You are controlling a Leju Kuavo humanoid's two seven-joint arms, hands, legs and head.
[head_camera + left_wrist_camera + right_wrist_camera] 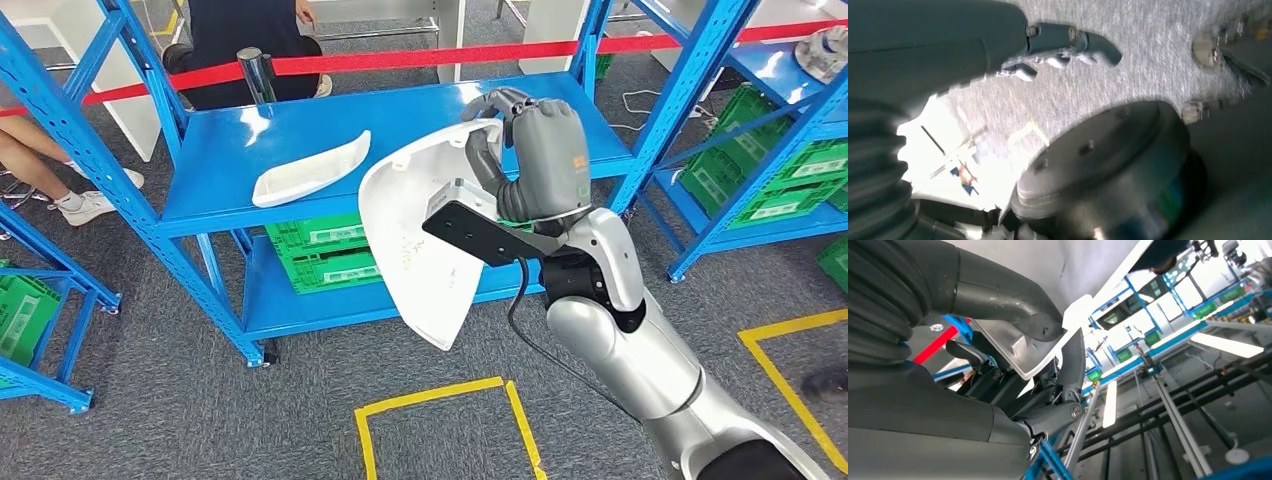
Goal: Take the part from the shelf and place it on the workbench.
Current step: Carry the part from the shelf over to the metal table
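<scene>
Gripping the large white curved plastic shell part (420, 250) by its upper edge, we note the right hand (535, 150) holds it hanging long-axis downward, clear of the blue metal shelf (400, 120); left hand (1068, 47) empty, fingers apart.

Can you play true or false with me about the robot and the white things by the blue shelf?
1. The right hand grips a big white part. True.
2. The blue shelf has nothing on it. False: a smaller white part lies there.
3. Green crates sit under the shelf top. True.
4. The tape behind the shelf is yellow. False: it is red.
5. The left hand holds a part. False: it holds nothing.
</scene>
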